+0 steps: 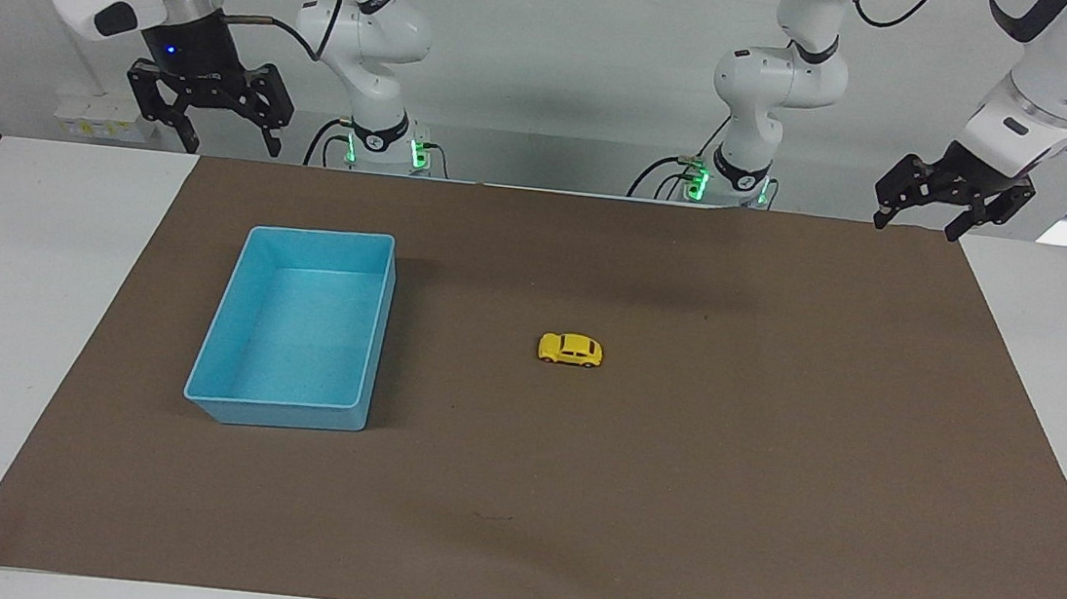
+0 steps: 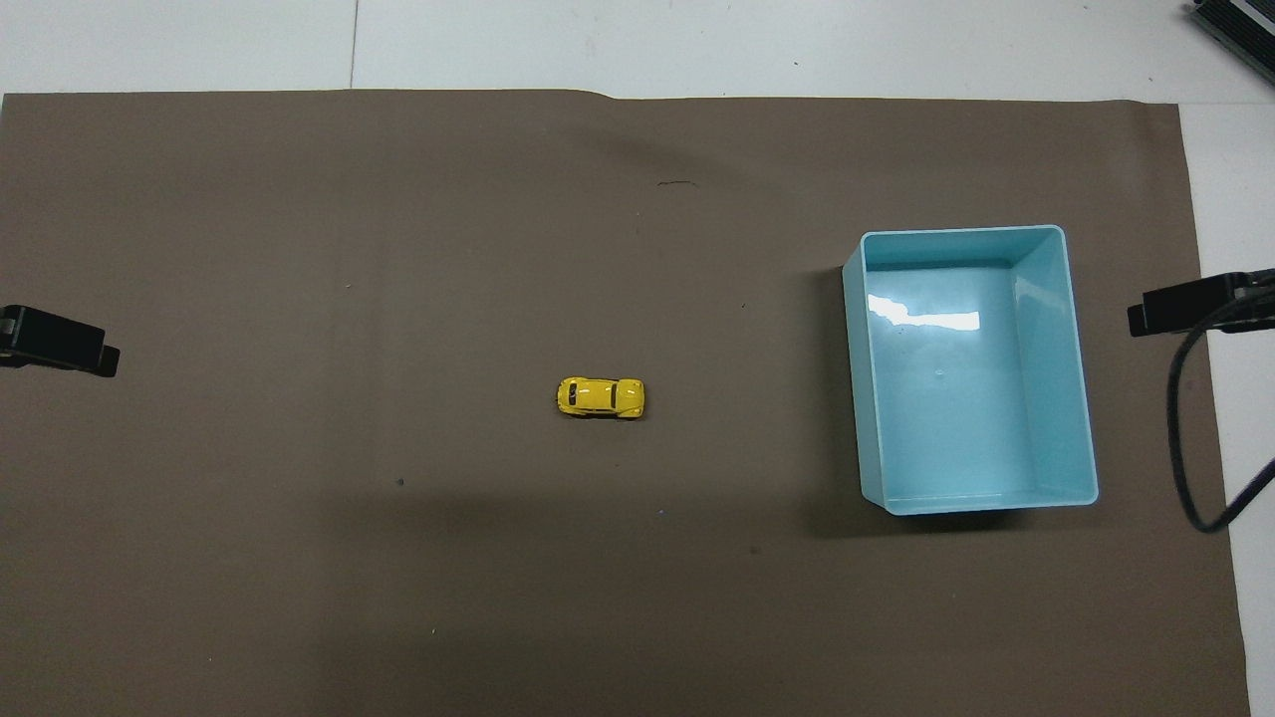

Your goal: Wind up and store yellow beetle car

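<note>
The right gripper [image 1: 206, 126] hangs with jaws spread over the middle of the brown mat's side edge, at the right arm's end of the surface. The blue bin [image 1: 226, 338] sits on the mat below it. The yellow beetle car [image 1: 571, 350] stands on its wheels mid-mat, well apart from the bin. The left gripper [image 1: 934, 211] waits, jaws spread, over the middle of the mat's side at the left arm's end.
</note>
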